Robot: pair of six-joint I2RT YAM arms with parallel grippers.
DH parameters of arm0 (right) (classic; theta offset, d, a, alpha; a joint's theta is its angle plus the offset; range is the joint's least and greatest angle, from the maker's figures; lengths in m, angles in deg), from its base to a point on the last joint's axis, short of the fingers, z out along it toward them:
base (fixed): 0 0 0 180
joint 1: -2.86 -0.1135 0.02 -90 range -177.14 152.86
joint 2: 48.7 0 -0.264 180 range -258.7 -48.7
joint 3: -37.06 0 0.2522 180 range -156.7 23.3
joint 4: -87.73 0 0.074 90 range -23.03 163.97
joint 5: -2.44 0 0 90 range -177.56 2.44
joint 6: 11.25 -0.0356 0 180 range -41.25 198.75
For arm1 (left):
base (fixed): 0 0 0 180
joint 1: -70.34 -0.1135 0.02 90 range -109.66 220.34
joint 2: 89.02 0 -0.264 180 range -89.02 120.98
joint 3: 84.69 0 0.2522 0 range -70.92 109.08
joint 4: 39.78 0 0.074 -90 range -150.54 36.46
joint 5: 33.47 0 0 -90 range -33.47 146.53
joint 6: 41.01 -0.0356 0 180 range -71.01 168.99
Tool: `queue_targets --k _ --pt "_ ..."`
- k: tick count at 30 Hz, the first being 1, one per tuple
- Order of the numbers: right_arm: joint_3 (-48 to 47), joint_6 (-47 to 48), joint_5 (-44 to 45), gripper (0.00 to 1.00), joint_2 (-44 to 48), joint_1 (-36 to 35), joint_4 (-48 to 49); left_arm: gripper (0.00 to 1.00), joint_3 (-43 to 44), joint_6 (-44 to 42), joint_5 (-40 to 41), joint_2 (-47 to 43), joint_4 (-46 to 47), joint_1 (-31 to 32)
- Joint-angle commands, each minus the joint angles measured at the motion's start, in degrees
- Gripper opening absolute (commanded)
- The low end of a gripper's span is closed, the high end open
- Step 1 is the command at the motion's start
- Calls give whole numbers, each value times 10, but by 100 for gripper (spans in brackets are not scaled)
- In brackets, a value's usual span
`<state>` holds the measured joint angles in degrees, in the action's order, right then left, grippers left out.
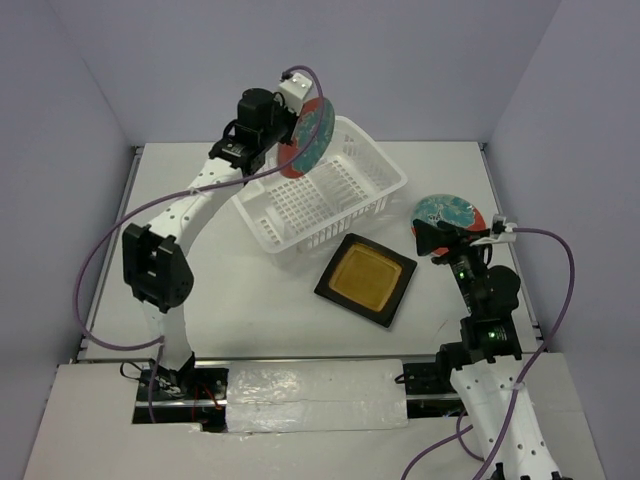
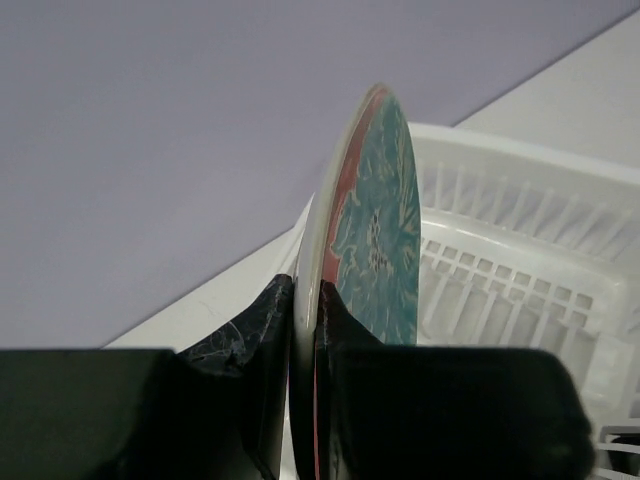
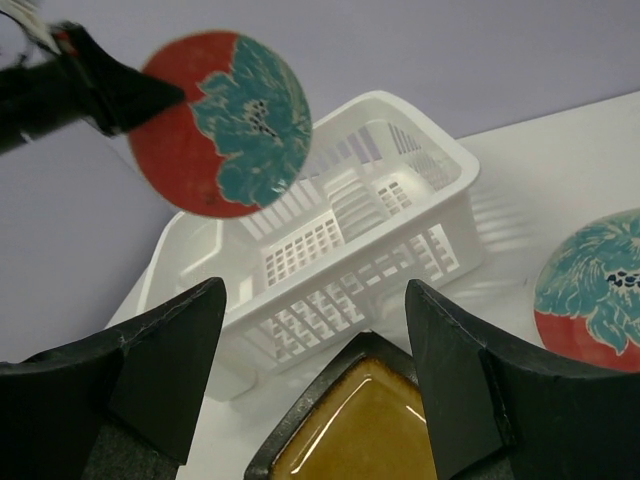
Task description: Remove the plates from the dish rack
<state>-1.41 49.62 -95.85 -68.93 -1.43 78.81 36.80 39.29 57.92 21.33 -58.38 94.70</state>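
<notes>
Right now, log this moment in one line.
left claw shut on round plate above dish rack | right claw open | amber square plate on table

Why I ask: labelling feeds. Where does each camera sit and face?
Top external: above, behind the bases, looking down on left arm, right arm and dish rack.
Left wrist: on the left gripper, looking along its fingers at the held round plate, edge-on.
Right wrist: behind the open right gripper, facing the rack.
Shared: all three show that plate and rack.
</notes>
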Motion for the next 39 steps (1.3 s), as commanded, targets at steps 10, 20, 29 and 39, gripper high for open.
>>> queue_targets --k 10,20,29,39 --pt "-5 -33 -166 87 -110 -1 152 0 -68 145 -17 -224 134 9" --pt "-26 -109 -258 91 -225 -2 305 0 -59 348 -139 -247 113 11" --pt "-26 -101 -270 91 -258 -3 379 0 -177 484 -211 -302 220 15" --pt "-25 -181 -284 90 -304 -1 462 0 -262 534 -257 -317 304 38"
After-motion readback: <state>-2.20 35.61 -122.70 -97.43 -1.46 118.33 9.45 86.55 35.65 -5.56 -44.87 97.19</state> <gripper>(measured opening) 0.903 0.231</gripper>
